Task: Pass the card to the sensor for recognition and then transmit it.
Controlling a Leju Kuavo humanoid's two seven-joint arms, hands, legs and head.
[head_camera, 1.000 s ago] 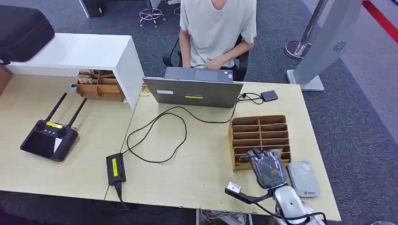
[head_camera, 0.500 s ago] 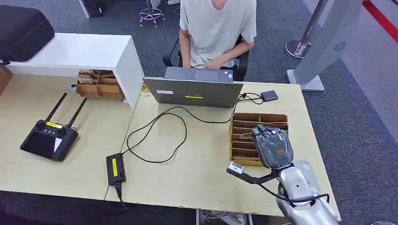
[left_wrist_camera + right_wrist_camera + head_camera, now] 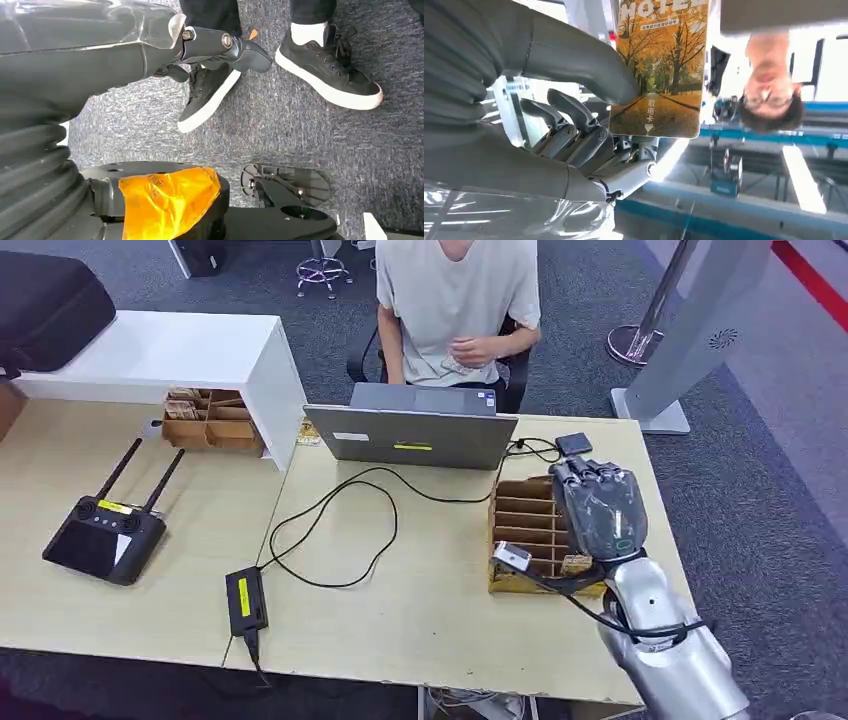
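the right hand (image 3: pixel 600 508) is hanging above the far part of the wooden rack (image 3: pixel 527 530) on the right side of the counter (image 3: pixel 420 610), with its back toward the head camera. in the right wrist view the hand (image 3: pixel 574 125) is holding a card (image 3: pixel 659 70): the thick thumb is pressing on the printed face and the darker fingers (image 3: pixel 569 115) are lying behind it. the card is showing a picture of yellow autumn trees along a road and part of the word "hotel". in the head view the card is hidden behind the hand.

the left hand (image 3: pixel 220 47) is hanging low beside the robot, above grey carpet (image 3: pixel 280 125). its fingers are curling in and i cannot see anything in them.

a person (image 3: pixel 458 300) in a light shirt is sitting at the far side of the counter, behind an open laptop (image 3: pixel 412 435). a black cable (image 3: pixel 340 520) is running from the laptop in loops to a black power brick (image 3: pixel 246 598) near the front edge. a small dark box (image 3: pixel 574 444) is lying just beyond the rack, near the laptop. on the left part of the counter a black controller (image 3: pixel 104 535) with two antennas is lying, and further back a second wooden rack (image 3: pixel 212 420) is standing against a white stand (image 3: pixel 150 350). in the left wrist view two black shoes (image 3: pixel 330 70) with white soles are standing on the carpet.
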